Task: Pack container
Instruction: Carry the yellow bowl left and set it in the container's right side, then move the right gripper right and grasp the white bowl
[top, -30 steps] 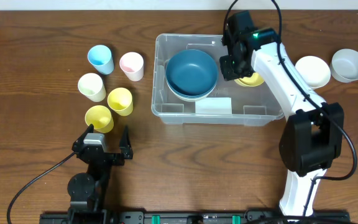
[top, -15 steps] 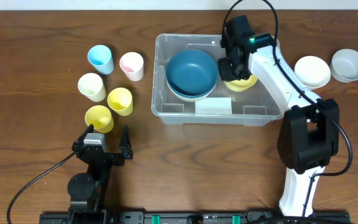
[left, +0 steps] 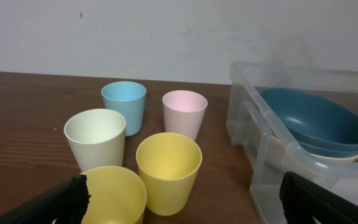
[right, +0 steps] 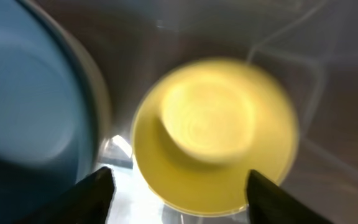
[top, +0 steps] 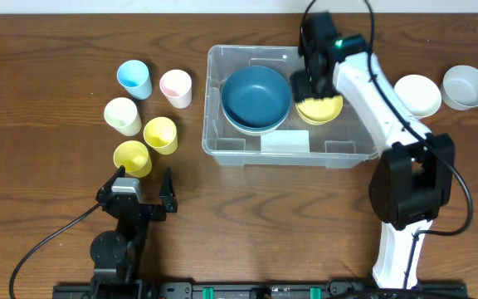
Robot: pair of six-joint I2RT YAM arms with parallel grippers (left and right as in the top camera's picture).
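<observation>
Container (top: 221, 148) holds blue bowls (top: 256, 95), yellow bowl (top: 322, 111); right jaws spread above yellow bowl; left jaws spread, empty.

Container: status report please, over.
Left end effector open, near the cups. Right end effector open, over yellow bowl in container. Blue bowls also inside. Two white bowls outside.

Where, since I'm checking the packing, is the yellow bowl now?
In the overhead view, the yellow bowl is inside the container, in its right half, beside the stacked blue bowls and just under the right gripper.
</observation>
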